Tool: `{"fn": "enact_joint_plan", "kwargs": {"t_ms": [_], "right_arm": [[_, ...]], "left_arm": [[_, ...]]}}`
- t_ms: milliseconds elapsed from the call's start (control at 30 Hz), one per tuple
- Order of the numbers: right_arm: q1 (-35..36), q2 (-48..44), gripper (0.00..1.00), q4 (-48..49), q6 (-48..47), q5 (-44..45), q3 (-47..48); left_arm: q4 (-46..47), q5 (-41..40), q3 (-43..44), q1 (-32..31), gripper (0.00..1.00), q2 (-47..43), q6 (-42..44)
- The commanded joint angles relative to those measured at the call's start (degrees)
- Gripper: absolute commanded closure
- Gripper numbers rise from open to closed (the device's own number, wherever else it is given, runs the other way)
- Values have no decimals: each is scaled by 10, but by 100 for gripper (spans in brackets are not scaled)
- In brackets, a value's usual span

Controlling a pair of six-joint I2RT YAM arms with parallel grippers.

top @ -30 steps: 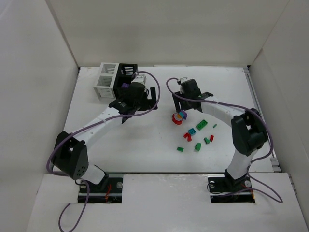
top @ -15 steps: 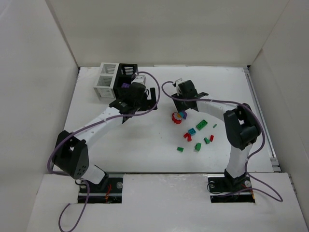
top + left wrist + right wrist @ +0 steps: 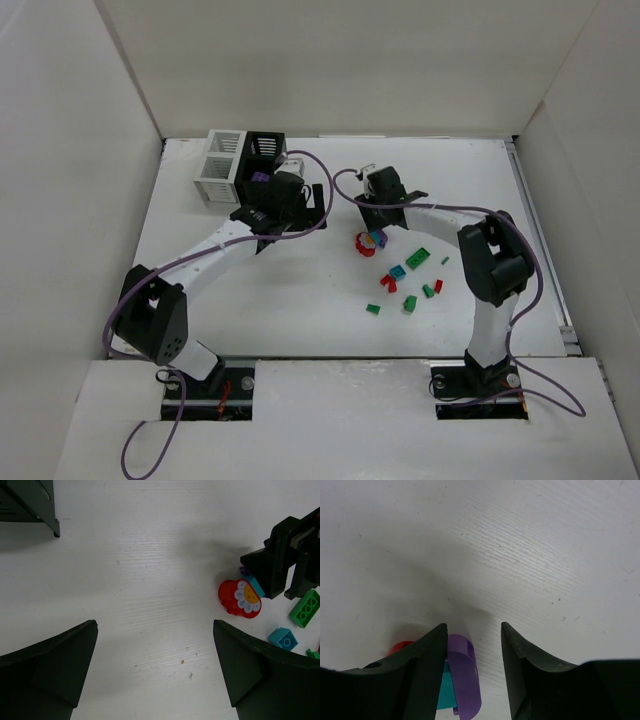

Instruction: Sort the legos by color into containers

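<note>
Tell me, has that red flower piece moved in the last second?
No. The red flower piece keeps its spot, judged against the black container.

Left tool (image 3: 154, 630) gapes wide, right tool (image 3: 473, 630) stands narrowly parted.

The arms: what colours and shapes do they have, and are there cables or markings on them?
The left arm and right arm have white links with bulky black joints. A thin purple cable loops loosely along each. The left gripper and right gripper have matte black, wedge-shaped fingers. No markings are legible.
</note>
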Motion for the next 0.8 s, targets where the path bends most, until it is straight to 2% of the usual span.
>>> {"fn": "enact_joint_plan", "kwargs": {"t_ms": [0,233,433,767], "right_arm": [[3,4,48,13,15,-3,13],[-2,4,54,13,46,-9,1],[-8,21,54,6,77,-9,1],[-13,4,72,11,108,-9,-23]], "left_arm": [[1,3,-3,-3,0,-6,-4],[1,3,3,-3,0,-6,-4],[-4,-2,3,-3,0,-11,-4],[-9,-9,3,-3,0,-16,-4]]}}
